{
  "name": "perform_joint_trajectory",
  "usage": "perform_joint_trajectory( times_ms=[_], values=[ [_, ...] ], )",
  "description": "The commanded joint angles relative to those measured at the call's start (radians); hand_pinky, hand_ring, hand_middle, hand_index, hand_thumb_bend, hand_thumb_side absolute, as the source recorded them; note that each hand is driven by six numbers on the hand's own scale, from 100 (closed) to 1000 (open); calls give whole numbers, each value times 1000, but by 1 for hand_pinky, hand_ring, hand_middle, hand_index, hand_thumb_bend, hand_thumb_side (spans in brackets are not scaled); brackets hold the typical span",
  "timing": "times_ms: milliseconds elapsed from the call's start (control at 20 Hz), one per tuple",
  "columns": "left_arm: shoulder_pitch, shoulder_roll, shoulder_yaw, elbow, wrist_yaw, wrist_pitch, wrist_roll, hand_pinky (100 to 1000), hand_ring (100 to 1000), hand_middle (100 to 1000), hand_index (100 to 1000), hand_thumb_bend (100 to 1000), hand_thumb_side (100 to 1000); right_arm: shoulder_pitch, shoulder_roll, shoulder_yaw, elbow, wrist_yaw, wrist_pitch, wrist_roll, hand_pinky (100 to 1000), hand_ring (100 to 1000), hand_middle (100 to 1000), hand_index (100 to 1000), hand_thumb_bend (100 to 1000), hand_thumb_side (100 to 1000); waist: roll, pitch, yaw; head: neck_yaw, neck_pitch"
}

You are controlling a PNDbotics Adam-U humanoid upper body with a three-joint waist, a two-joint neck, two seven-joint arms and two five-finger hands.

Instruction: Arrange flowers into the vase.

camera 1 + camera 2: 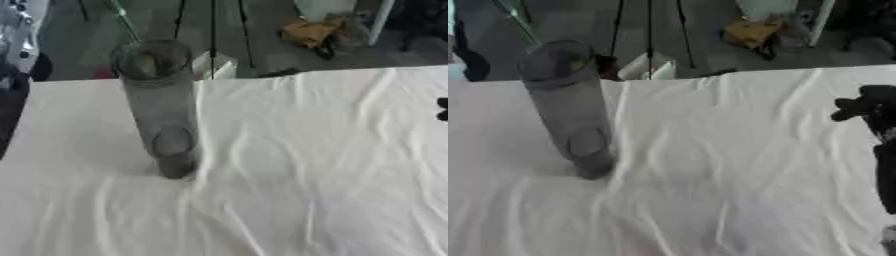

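Tall grey vase (162,107) upright on white-clothed table (324,165), left of centre. Right robot hand (866,107) at right edge, finger state unclear.

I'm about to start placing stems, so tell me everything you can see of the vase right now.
The vase is a tall, narrow cylinder of clear, grey-tinted material that looks like glass. It stands upright on the wrinkled white tablecloth, left of centre and toward the far edge. Its round mouth is open at the top, and its narrower base rests on the cloth. I can make out no flowers inside it, though its upper part shows against background clutter. Nothing but the cloth touches it; the right hand is well off to its right.
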Motion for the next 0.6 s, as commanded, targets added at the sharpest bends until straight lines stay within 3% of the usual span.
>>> perform_joint_trajectory(
  times_ms=[50,600],
  values=[
    [-20,13,-2,-16,-10,2,0,100,100,100,100,234,725,-14,-15,-1,-20,-3,-1,3,745,543,527,710,100,1000,11,-19,-2,4,-4],
    [-2,2,-21,-11,-36,6,-3,100,100,100,100,218,745,-22,-11,-1,-20,-2,-2,6,745,541,526,709,100,1000,10,-4,-8,15,-10]
  ],
)
